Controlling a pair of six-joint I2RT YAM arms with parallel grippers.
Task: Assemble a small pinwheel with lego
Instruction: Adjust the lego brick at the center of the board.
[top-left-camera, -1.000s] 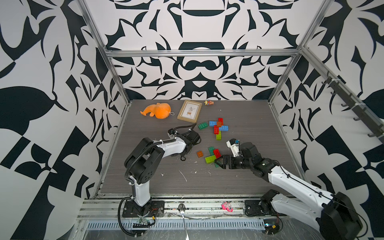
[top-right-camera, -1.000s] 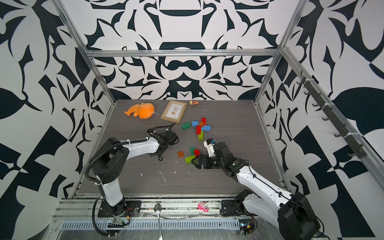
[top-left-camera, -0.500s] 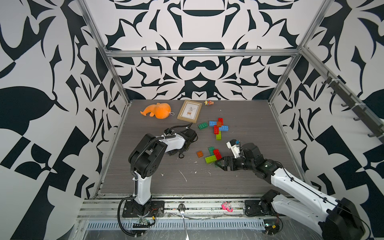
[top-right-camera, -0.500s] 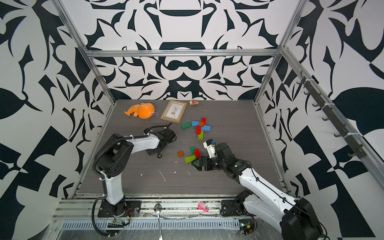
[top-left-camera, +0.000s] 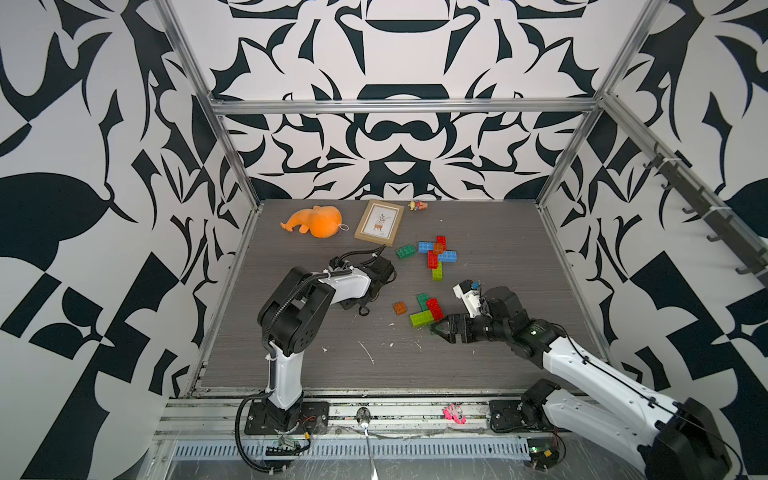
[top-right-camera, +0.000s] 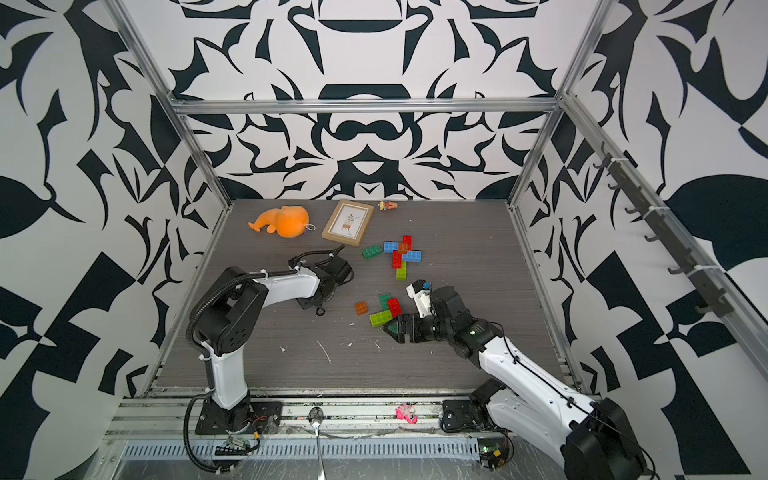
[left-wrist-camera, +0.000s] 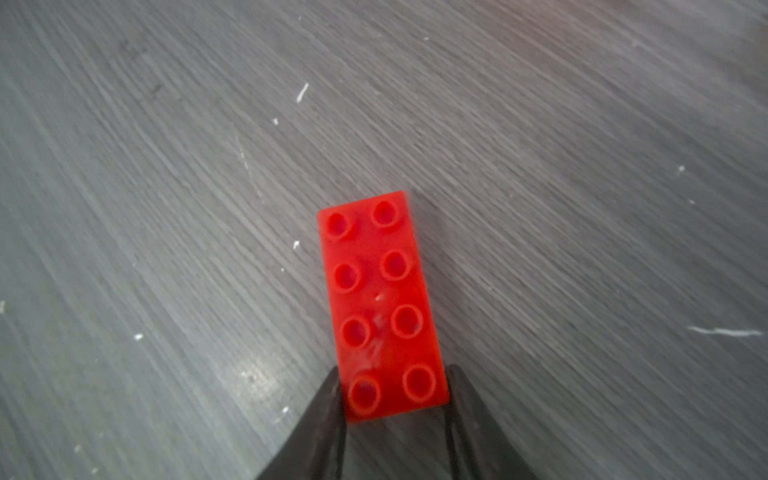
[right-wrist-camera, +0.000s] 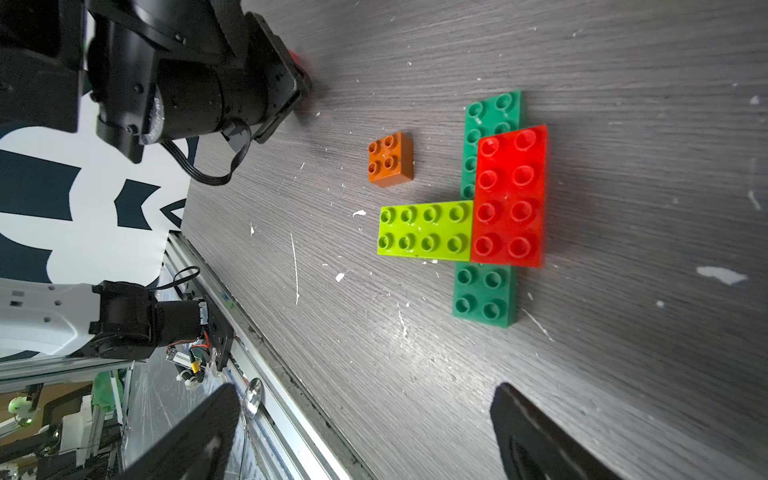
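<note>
Red lego brick — in left gripper

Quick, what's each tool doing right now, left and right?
Left tool: closed on a red brick.
Right tool: open, holding nothing.

A red brick lies studs-up over dark green lego, with a lime brick butting its side at eight o'clock. An orange square sits loose at nine. At twelve is a built cross. A second red brick shows studs up.
</note>
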